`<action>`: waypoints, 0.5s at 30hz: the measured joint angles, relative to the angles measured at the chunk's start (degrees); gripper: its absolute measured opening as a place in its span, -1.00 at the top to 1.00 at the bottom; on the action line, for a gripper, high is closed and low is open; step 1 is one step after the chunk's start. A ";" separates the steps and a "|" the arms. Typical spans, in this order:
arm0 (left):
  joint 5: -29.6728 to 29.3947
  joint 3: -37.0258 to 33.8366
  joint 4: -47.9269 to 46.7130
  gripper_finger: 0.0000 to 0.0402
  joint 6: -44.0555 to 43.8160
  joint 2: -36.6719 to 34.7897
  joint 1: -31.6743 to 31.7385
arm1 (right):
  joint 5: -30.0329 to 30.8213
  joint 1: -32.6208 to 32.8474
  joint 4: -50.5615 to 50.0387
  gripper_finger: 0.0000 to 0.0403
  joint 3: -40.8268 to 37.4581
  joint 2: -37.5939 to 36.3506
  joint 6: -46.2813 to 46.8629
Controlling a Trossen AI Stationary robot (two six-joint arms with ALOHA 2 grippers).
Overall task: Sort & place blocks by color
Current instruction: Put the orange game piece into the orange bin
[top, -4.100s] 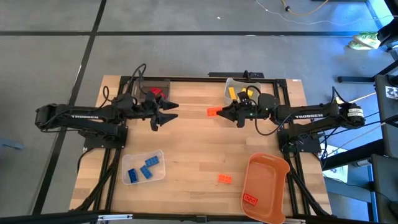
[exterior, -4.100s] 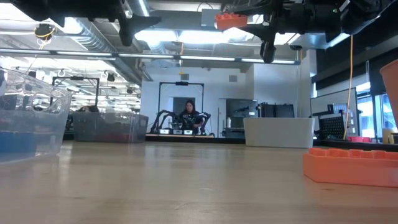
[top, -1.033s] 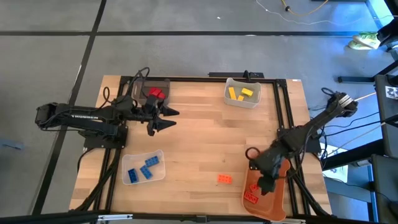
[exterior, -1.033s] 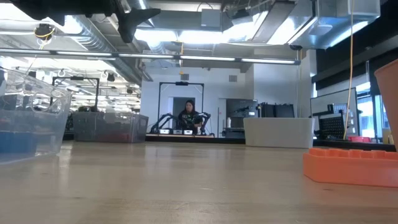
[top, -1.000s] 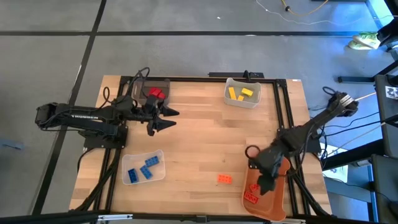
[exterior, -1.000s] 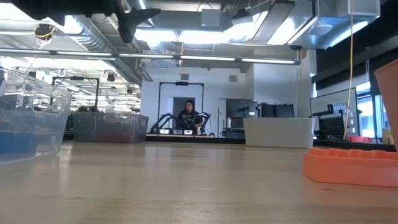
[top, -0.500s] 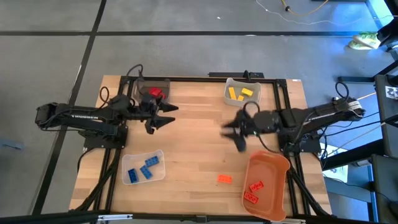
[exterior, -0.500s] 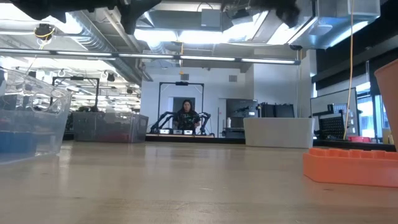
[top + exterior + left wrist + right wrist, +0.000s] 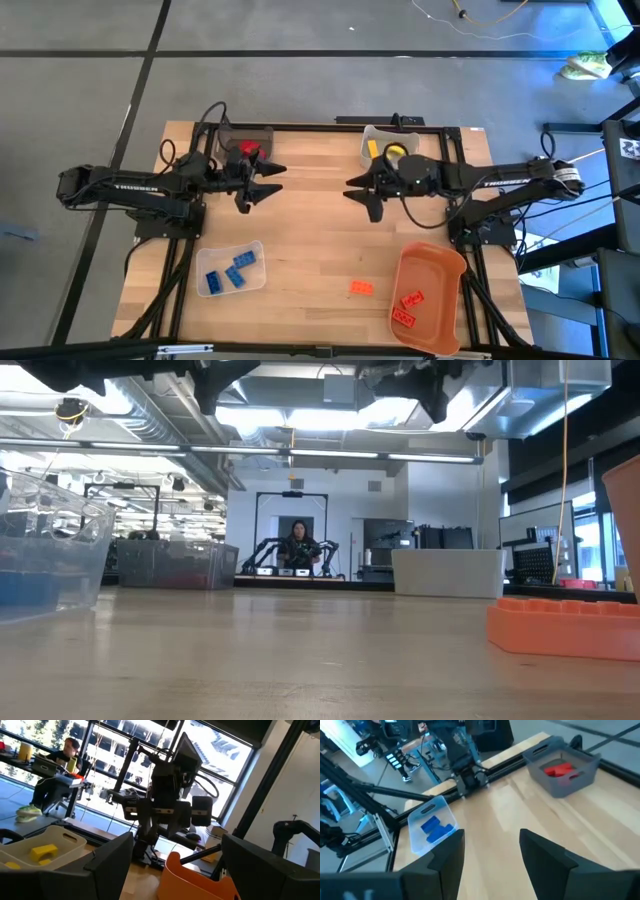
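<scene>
An orange block (image 9: 361, 287) lies flat on the table near the front, also close in the low view (image 9: 565, 628). Two orange blocks (image 9: 408, 307) lie in the orange bin (image 9: 440, 272). Blue blocks (image 9: 229, 272) lie in a clear bin, red blocks (image 9: 248, 150) in a dark bin, and yellow blocks (image 9: 376, 150) in a clear bin partly hidden by my right arm. My left gripper (image 9: 270, 181) hovers open and empty near the dark bin. My right gripper (image 9: 361, 197) hovers open and empty over the table's middle, its fingers apart in the right wrist view (image 9: 490, 855).
The blue-block bin (image 9: 230, 268) stands near the front left, and the dark bin (image 9: 262, 133) at the far left. The yellow-block bin (image 9: 372, 133) is at the far right and the orange bin at the front right. Bare wood (image 9: 310, 240) lies between them.
My right gripper has left the orange bin at the front right and swung up toward the far edge and the table's middle, empty. A second orange block now lies in the orange bin.
</scene>
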 joint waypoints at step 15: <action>-0.46 0.00 -0.68 -0.47 -0.13 0.00 0.00 | -5.36 0.02 7.30 0.05 -0.02 14.19 9.13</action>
